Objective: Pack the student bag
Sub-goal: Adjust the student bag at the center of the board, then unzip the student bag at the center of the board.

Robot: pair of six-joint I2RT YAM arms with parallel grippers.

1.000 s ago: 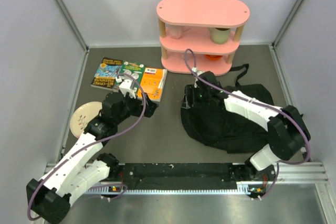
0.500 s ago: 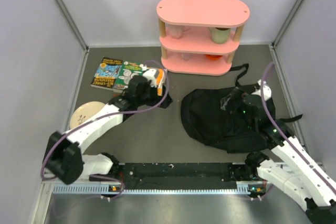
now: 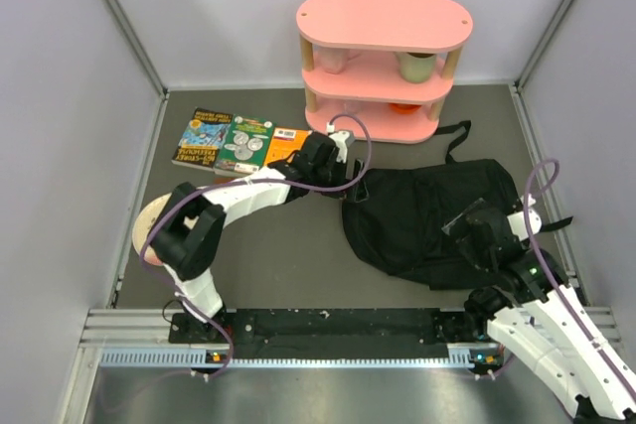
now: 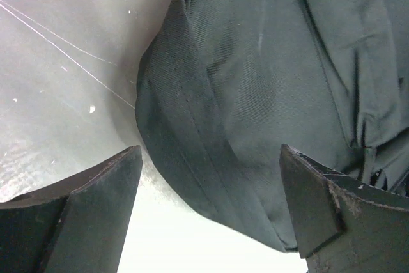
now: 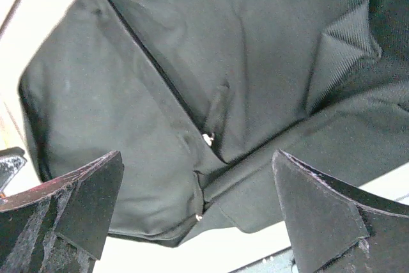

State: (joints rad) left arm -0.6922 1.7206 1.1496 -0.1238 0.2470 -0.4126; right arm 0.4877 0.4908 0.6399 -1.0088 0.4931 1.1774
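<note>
Pale grey walls [image 3: 60, 96] close three sides of a dark grey bench [image 3: 298, 245], which looks scuffed and thinly scratched in the left wrist view. A cream plate [image 3: 149, 217] lies well to the left of the pink shelf [image 3: 383, 22] and nearer the arm bases, half hidden under the left arm [image 3: 243, 196]. Three paperback books [image 3: 243, 141] lie flat in a row just left of the shelf's foot, covers up, likely the load waiting to be packed. The left arm runs past their near edge toward the front of the shelf. The left jaws stand apart, and in their own view they frame the rounded left rim of the student bag [image 4: 255, 94] from above. I judge they are set there to pinch or steady that edge.

The shelf stands against the back wall with a pale cup [image 3: 333, 59] and a green cup [image 3: 418, 66] on its middle tier. The bag lies slumped on the bench in front of the shelf's right half, looking flat and empty, with its straps [image 3: 457, 131] trailing back toward the shelf.

Right of the shelf and nearest the bases, the right arm [image 3: 537, 315] reaches over the bag's near part. The right jaws are spread wide and hold nothing, hanging over a zip seam with a small metal pull [image 5: 208, 137]. That stretch of zip seems closed, so opening the bag is probably the step in hand. Whether either pair of jaws touches the cloth cannot be told.
</note>
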